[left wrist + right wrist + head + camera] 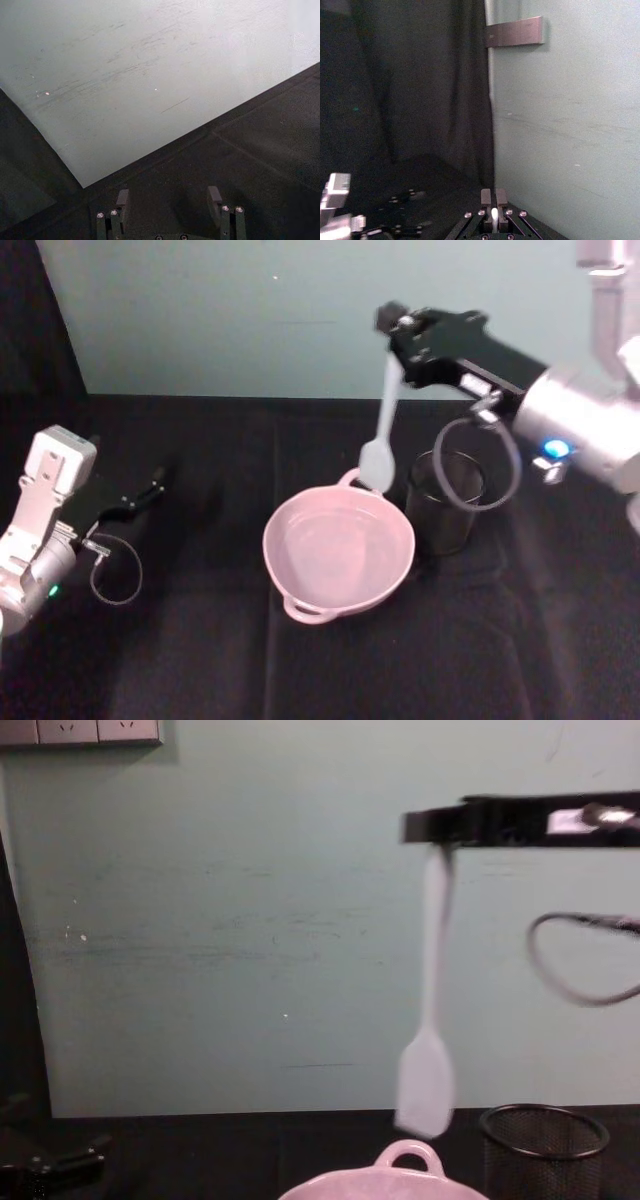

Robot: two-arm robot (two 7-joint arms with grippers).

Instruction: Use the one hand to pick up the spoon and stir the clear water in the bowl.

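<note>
My right gripper [392, 328] is up in the air behind the pale pink bowl [338, 545], shut on the handle end of the white spoon [381, 430]. The spoon hangs straight down, its flat head just above the bowl's far rim by the loop handle. In the chest view the spoon [430, 1020] dangles from the black gripper [430, 825] above the bowl [390, 1182]. The right wrist view shows the spoon's tip [494, 216] pinched between the fingers [486, 197]. The bowl holds clear water. My left gripper [150, 490] rests on the table at the far left, open.
A black wire-mesh cup [446, 502] stands right beside the bowl, under the right arm's grey cable loop [478, 465]. Black cloth covers the table, and a pale green wall [250, 310] runs behind it.
</note>
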